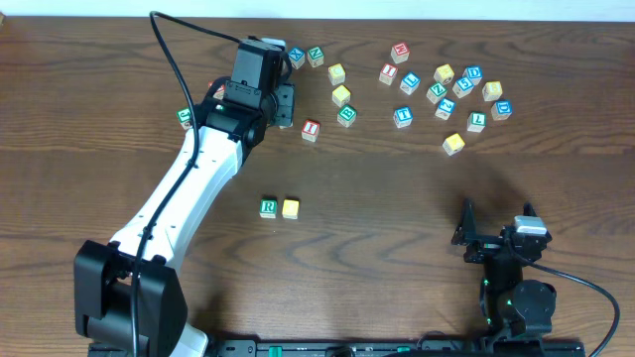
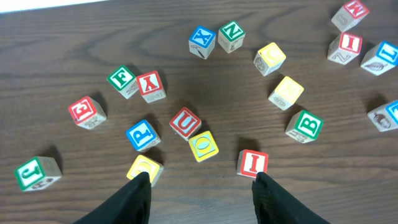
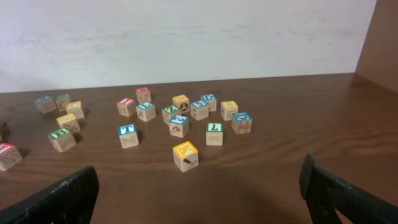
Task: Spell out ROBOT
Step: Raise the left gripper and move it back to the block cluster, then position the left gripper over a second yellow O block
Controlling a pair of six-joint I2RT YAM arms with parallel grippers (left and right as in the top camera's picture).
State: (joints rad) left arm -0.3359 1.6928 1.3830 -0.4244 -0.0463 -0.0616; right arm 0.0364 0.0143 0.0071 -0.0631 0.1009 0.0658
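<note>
Near the table's middle, a green-bordered R cube (image 1: 268, 207) and a yellow-faced cube (image 1: 290, 207) sit side by side. My left gripper (image 1: 285, 103) hovers over the far-left cluster, open, with bare wood between its fingers (image 2: 200, 178). Just ahead of it lie a yellow O cube (image 2: 203, 145) and a red U cube (image 2: 185, 122). Its left fingertip overlaps a yellow cube (image 2: 145, 168); a red I cube (image 2: 252, 163) sits at its right fingertip. A blue-bordered T cube (image 1: 402, 116) (image 3: 127, 133) is in the far-right cluster. My right gripper (image 1: 466, 236) (image 3: 198, 177) rests open and empty at the near right.
Several other letter cubes are scattered along the far side, including a green B (image 2: 304, 126), blue P (image 2: 143, 135), blue X (image 2: 151, 86) and green J (image 2: 37, 173). A lone yellow cube (image 1: 453, 143) (image 3: 185, 155) lies ahead of the right gripper.
</note>
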